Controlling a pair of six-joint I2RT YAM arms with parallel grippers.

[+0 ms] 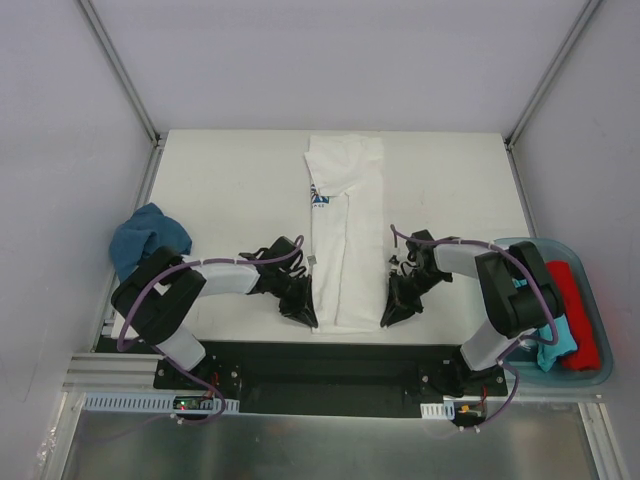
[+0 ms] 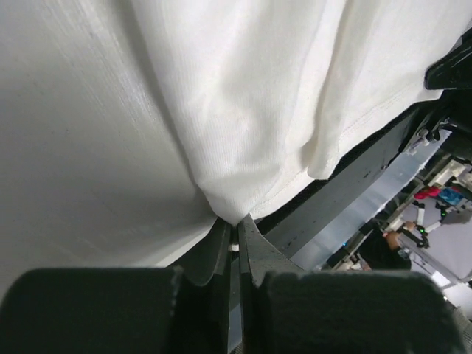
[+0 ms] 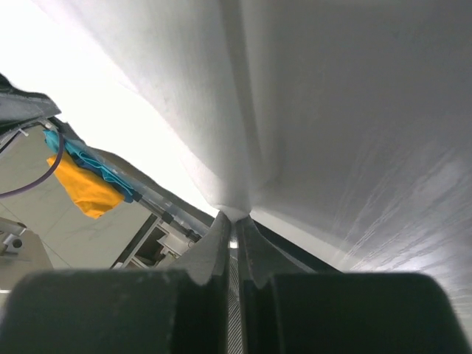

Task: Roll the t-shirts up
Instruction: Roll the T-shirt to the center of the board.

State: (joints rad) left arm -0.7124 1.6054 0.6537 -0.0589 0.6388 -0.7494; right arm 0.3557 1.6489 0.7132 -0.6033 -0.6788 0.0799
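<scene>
White cotton is nipped between the left fingers (image 2: 240,234), which are pressed together on one near hem corner of the white shirt (image 1: 340,235). The right fingers (image 3: 240,232) are pinched just as tight on the other near corner. Between the two grips the hem lies along the near side of the desk (image 1: 220,180). Beyond them the shirt stretches away as a long narrow strip, its logo (image 1: 319,197) towards the far end. Holding both corners at once probably lets the hem be turned over evenly, so the roll starts straight rather than skewed. Outward of the left fingers a blue shirt (image 1: 150,238) sits bunched at the desk's edge. Outward of the right fingers a bin (image 1: 585,378) holds a red shirt (image 1: 578,310) and a teal shirt (image 1: 552,345), well apart from the work.
</scene>
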